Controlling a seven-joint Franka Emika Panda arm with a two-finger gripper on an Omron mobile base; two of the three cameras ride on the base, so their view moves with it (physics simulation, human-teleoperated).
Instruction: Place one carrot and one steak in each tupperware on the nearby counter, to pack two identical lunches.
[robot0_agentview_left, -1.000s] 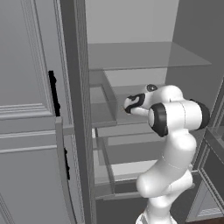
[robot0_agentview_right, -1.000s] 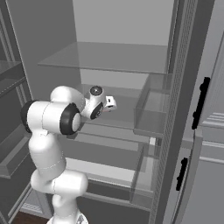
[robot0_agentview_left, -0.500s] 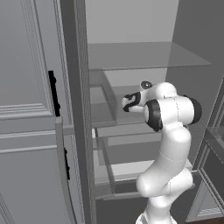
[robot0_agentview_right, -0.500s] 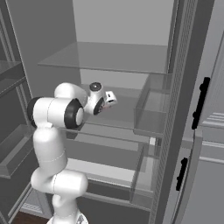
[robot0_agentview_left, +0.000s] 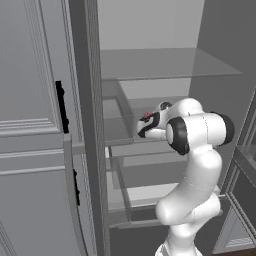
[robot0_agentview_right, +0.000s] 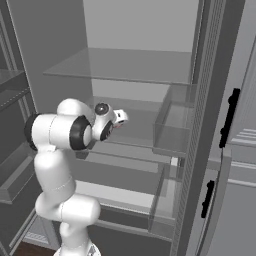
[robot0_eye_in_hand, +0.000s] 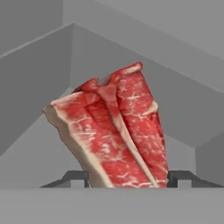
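Reaching deep into the open fridge, gripper (robot0_agentview_left: 143, 120) just over the middle glass shelf (robot0_agentview_right: 135, 127), clear bin (robot0_agentview_right: 172, 125) beside it and plenty of bare shelf around. One steak (robot0_eye_in_hand: 116, 127) standing between the finger tips (robot0_eye_in_hand: 180, 178), jaws partway in and right against its sides.
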